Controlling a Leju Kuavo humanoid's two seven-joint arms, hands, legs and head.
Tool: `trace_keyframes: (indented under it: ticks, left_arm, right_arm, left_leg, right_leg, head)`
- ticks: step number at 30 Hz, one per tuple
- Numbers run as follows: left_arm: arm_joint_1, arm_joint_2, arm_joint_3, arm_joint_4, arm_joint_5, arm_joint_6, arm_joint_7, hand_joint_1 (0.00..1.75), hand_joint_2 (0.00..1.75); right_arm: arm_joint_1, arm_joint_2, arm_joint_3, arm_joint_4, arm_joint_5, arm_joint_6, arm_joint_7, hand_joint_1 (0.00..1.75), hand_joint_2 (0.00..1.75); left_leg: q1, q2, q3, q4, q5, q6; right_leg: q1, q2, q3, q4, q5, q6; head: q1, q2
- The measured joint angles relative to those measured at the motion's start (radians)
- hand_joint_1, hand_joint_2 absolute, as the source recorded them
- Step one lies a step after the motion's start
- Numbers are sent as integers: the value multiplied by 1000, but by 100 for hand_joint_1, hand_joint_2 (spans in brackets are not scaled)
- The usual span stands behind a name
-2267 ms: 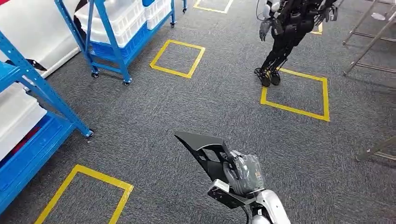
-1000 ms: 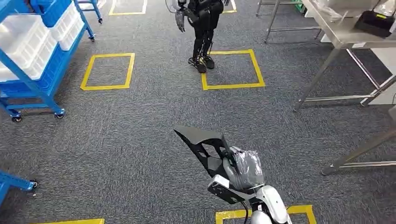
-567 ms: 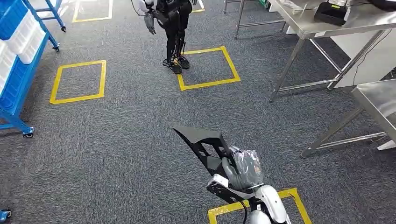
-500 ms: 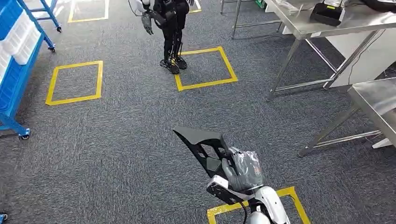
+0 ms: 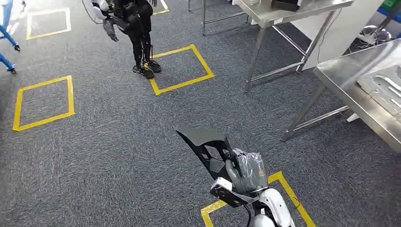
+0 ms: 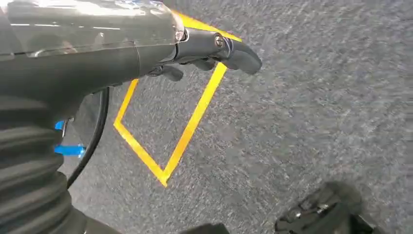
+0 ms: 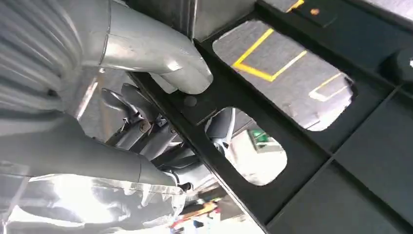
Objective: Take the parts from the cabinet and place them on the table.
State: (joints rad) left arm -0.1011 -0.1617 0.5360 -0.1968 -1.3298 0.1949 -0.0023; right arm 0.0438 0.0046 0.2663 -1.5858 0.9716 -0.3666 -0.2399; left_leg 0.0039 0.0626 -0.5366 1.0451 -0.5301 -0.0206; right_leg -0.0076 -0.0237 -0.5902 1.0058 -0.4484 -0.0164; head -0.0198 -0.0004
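A flat black part [image 5: 204, 147] with cut-out openings is held up in front of the body by the right hand [image 5: 245, 174], whose fingers are wrapped round one of its bars [image 7: 229, 141]. The left hand [image 6: 204, 51] hangs over the carpet [image 5: 118, 156] with fingers curled in loosely and nothing in them. The steel table [image 5: 350, 90] stands well apart, ahead to the right. The part is gripped at one end only, so it could swing or slip while walking. Its far tip could be knocked against a table leg [image 5: 302, 113] if the approach is cut close.
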Motion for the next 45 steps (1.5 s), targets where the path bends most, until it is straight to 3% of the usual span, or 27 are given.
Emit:
trace_keyframes:
  ticks: [1,3,4,6,8,9,10,13,14,16,18,20,21,23,24,25,29,31,33,35,36,38,39,40,42,44,45]
  left_arm:
    - [-1,0,0,0,2,-2,0,0,175]
    - [-6,2,1,0,5,-4,0,0,175]
    - [-9,2,1,0,5,-5,0,0,175]
    - [-10,3,1,0,3,-6,1,0,175]
    - [-5,4,1,0,-4,-9,3,0,175]
    - [-3,4,1,0,-5,-10,6,0,175]
    - [-4,3,1,0,-6,-12,6,0,175]
    - [-6,1,1,0,-6,-15,8,0,175]
    - [-7,-4,1,0,-3,-15,8,0,175]
    - [-9,-4,2,0,2,-13,7,0,175]
    - [-4,-4,4,0,5,-12,5,0,175]
    - [-2,-3,7,0,8,-11,5,0,175]
    - [-3,-3,7,0,8,-10,5,0,175]
    - [-4,-4,9,0,8,-9,5,0,175]
    - [-3,-4,10,0,8,-8,5,0,175]
    - [-3,-4,11,0,8,-7,5,0,175]
    - [-7,-4,14,0,10,-6,5,0,175]
    - [-9,-4,14,0,10,-6,5,0,175]
    - [-5,-3,15,0,10,-8,2,0,175]
    - [-10,-3,15,0,12,-10,6,0,175]
    - [-11,-3,15,0,17,-11,8,0,175]
    - [-10,-3,16,0,17,-13,11,0,175]
    - [-8,-1,18,0,17,-13,11,0,175]
    - [-3,0,20,0,18,-14,13,0,175]
    - [0,1,23,0,19,-14,14,0,175]
    - [-2,1,24,0,23,-14,15,0,175]
    - [-3,-3,25,0,27,-16,16,0,175]
  right_arm:
    - [-3,0,0,0,0,0,0,175,175]
    - [-1,0,0,1,0,0,0,175,175]
    - [1,0,0,2,0,0,0,175,175]
    - [1,0,0,2,0,0,0,175,175]
    - [1,0,0,1,0,0,0,175,175]
    - [1,0,0,1,0,0,0,175,175]
    - [0,0,0,1,0,0,0,175,175]
    - [2,0,0,0,2,1,3,175,175]
    - [0,0,0,-2,3,3,4,175,175]
    - [-10,0,0,-4,5,8,6,175,175]
    - [-15,0,0,-2,6,10,7,175,175]
    - [-14,0,0,2,6,12,7,175,175]
    - [-15,0,0,4,6,12,7,175,175]
    - [-16,0,0,5,6,12,7,175,175]
    - [-18,0,0,5,6,12,7,175,175]
    - [-24,1,0,5,6,13,7,175,175]
    - [-24,4,0,4,6,12,7,175,175]
    - [-28,8,0,4,6,13,7,175,175]
    - [-27,14,0,4,9,15,8,175,175]
    - [-25,14,0,4,11,18,11,175,175]
    - [-25,14,0,4,11,18,12,175,175]
    - [-25,15,0,4,12,19,13,175,175]
    - [-24,16,0,4,12,19,14,175,175]
    - [-26,18,0,3,13,19,15,175,175]
    - [-23,21,0,3,14,21,17,175,175]
    - [-17,21,0,-1,16,21,19,175,175]
    - [-14,21,0,-5,17,21,21,175,175]
  left_leg:
    - [2,-31,-33,70,-41,-2]
    - [2,-49,-111,234,-110,-8]
    - [3,-50,-132,275,-113,-9]
    - [4,-53,-107,210,-50,-8]
    - [9,-80,-36,39,47,-2]
    - [12,-123,-16,-3,44,3]
    - [12,-128,-9,-31,39,5]
    - [7,-107,-13,-26,42,20]
    - [17,-94,-11,-40,50,32]
    - [13,-72,-8,-47,55,46]
    - [9,-46,-9,-47,54,48]
    - [8,-22,-9,-47,53,49]
    - [8,-12,-8,-46,51,48]
    - [8,7,-1,-46,47,42]
    - [6,14,4,-46,43,36]
    - [-3,23,3,-41,38,28]
    - [-2,65,16,-46,29,8]
    - [8,-21,-13,23,-20,0]
    - [8,-46,-90,181,-94,-4]
    - [8,-49,-139,275,-107,-7]
    - [8,-49,-131,249,-76,-6]
    - [9,-62,-72,106,18,-2]
    - [11,-103,-39,24,60,2]
    - [13,-140,-27,-8,45,8]
    - [9,-126,-21,-23,41,13]
    - [12,-112,-18,-32,48,28]
    - [17,-98,-14,-41,54,37]
  right_leg:
    - [0,9,-1,0,1,-7]
    - [2,34,-2,1,1,-10]
    - [2,47,-2,2,1,-10]
    - [1,77,0,5,1,-9]
    - [-1,107,1,13,-3,-4]
    - [-2,116,-4,15,-4,1]
    - [1,129,-14,24,-4,9]
    - [-5,150,-22,14,9,29]
    - [-1,157,-24,15,7,34]
    - [2,64,-59,94,-49,40]
    - [-2,37,-136,258,-121,47]
    - [-8,32,-166,320,-124,53]
    - [-9,27,-146,282,-96,54]
    - [-8,2,-50,104,-13,49]
    - [-3,-50,-6,26,3,42]
    - [10,-59,-2,8,-7,36]
    - [7,-10,-7,5,-3,13]
    - [-1,10,-1,-2,2,1]
    - [0,30,-1,-1,1,-5]
    - [2,56,-1,1,1,-5]
    - [2,70,0,2,1,-4]
    - [1,100,0,8,-2,-1]
    - [0,112,-2,12,-4,2]
    - [6,123,-8,20,-5,8]
    - [-4,142,-20,18,1,21]
    - [-2,159,-22,13,6,37]
    - [-4,127,-22,22,-2,39]
  head:
    - [0,0]
    - [0,0]
    - [0,0]
    - [0,0]
    - [0,0]
    - [0,0]
    - [0,0]
    - [0,0]
    - [0,0]
    - [0,0]
    - [0,0]
    - [0,0]
    - [0,0]
    - [0,0]
    - [0,0]
    - [0,0]
    - [0,0]
    - [0,0]
    - [0,0]
    - [0,0]
    - [0,0]
    - [0,0]
    - [0,0]
    - [0,0]
    - [0,0]
    - [0,0]
    - [0,0]
